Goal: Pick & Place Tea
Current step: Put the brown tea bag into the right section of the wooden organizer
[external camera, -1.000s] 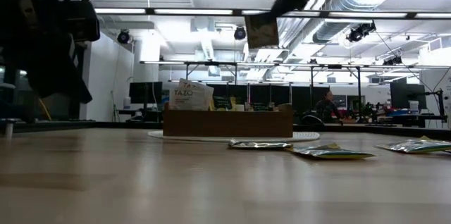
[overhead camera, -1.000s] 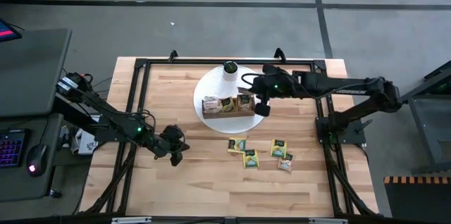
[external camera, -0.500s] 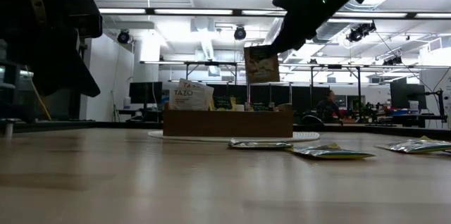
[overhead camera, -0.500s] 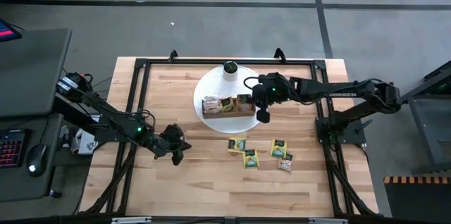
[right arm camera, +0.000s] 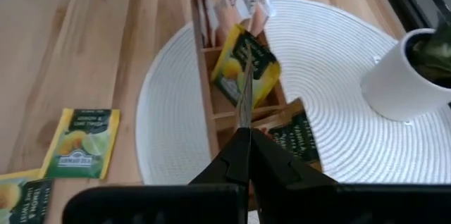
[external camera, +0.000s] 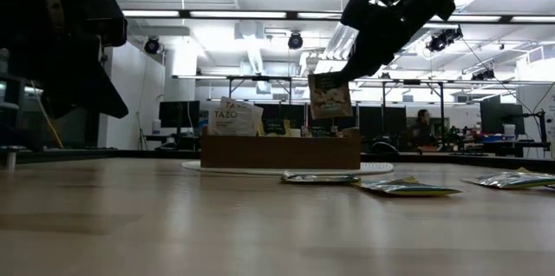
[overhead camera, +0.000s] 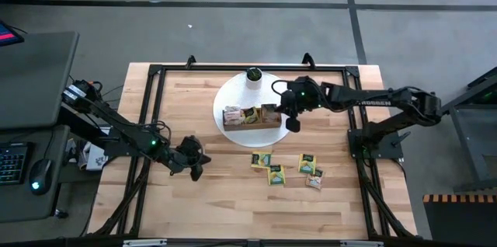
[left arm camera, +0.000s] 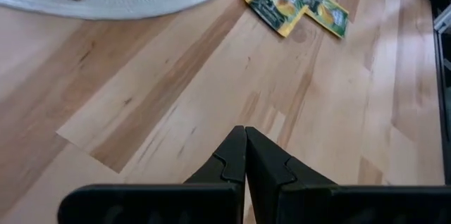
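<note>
High view: left gripper (overhead camera: 194,171) sits pinched together near the bench's left edge, holding nothing. Loose sachets (overhead camera: 273,172) lie mid-bench. Right gripper (overhead camera: 292,123) clamps a tea sachet (right arm camera: 243,65) by its top edge over the wooden tray (overhead camera: 273,122). I judge it light and floppy; grip edges.

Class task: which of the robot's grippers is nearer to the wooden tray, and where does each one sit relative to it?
Right. The right gripper hangs just above the tray's right end, shut on a tea sachet. The left gripper waits shut, well off toward the table's front left.
</note>
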`<state>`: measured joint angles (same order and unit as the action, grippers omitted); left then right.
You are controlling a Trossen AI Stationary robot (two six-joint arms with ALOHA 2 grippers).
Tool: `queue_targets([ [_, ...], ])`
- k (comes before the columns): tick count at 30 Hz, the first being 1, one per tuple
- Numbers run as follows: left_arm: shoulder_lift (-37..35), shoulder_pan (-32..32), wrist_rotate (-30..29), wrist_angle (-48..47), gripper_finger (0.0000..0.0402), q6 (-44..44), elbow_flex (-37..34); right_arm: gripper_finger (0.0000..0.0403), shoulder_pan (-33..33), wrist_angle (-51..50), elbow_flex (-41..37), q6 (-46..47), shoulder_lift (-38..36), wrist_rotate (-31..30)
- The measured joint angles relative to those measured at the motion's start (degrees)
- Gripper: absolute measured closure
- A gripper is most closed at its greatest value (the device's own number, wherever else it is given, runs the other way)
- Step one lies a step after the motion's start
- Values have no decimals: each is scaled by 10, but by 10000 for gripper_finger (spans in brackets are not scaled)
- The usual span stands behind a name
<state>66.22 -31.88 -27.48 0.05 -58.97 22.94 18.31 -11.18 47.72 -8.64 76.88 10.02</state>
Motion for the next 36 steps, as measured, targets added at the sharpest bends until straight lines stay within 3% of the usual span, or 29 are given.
queue_targets([
  [9, 0, 0, -17, 0, 401, 0, 0, 403, 17, -3, 0, 6, 9, 19],
  [12, 0, 0, -19, 0, 401, -1, 0, 403, 14, -3, 0, 11, 37, 40],
  [20, 0, 0, -20, -2, 401, -16, 0, 403, 16, 21, 0, 26, 95, 28],
  [36, 0, 0, -18, -6, 401, -13, 0, 403, 27, 42, 19, 9, 104, 54],
])
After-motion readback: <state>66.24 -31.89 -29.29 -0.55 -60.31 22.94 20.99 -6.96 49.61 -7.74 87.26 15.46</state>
